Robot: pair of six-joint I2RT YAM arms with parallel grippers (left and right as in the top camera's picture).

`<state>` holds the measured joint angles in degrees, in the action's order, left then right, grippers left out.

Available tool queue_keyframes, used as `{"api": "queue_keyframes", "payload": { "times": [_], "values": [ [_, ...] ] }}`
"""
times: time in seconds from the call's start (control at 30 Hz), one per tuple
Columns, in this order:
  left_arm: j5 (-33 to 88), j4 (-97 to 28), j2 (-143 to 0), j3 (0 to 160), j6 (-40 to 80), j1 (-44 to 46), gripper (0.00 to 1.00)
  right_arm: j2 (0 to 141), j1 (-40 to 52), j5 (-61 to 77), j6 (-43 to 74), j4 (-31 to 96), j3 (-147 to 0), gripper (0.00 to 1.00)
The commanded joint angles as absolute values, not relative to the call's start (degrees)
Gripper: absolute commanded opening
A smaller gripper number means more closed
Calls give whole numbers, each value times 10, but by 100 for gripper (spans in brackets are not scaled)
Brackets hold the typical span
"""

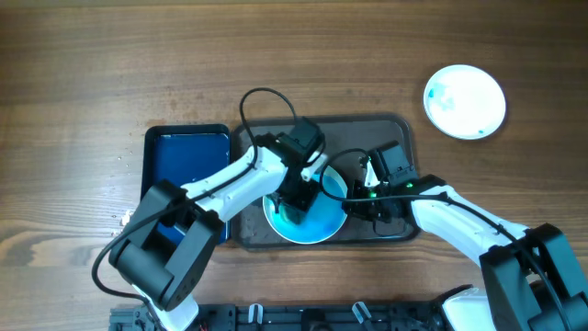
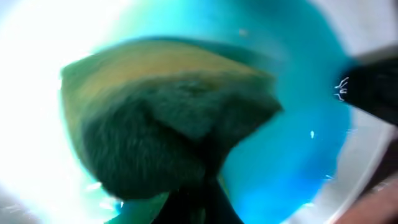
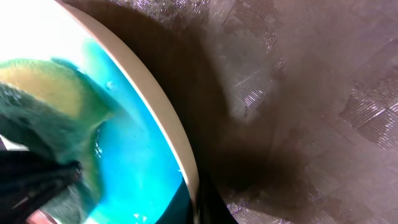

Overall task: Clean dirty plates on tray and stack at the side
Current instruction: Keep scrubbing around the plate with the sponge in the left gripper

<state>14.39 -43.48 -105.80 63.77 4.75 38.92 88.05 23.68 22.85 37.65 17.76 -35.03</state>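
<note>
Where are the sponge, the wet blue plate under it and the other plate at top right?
sponge (image 2: 155, 124), left wrist view, middle of its green scrub side.
wet plate (image 1: 319, 228), overhead view, blue inside near the front rim.
other plate (image 1: 465, 101), overhead view, its centre.

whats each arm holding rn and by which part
Left fingers: the sponge, pinched by one edge. Right fingers: apparently the plate, at its rim.
</note>
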Motion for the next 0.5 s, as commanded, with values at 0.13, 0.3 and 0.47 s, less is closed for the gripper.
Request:
{"api": "queue_keyframes", "payload": {
  "times": [0.13, 0.3, 0.47],
  "values": [
    [353, -368, -1086, 616, 46, 417, 4, 888, 239, 223, 377, 173, -345, 4],
    [244, -405, -1086, 616, 101, 397, 4, 888, 239, 223, 377, 177, -345, 4],
    [194, -462, -1086, 616, 97, 355, 4, 888, 239, 223, 376, 180, -345, 4]
  ]
}}
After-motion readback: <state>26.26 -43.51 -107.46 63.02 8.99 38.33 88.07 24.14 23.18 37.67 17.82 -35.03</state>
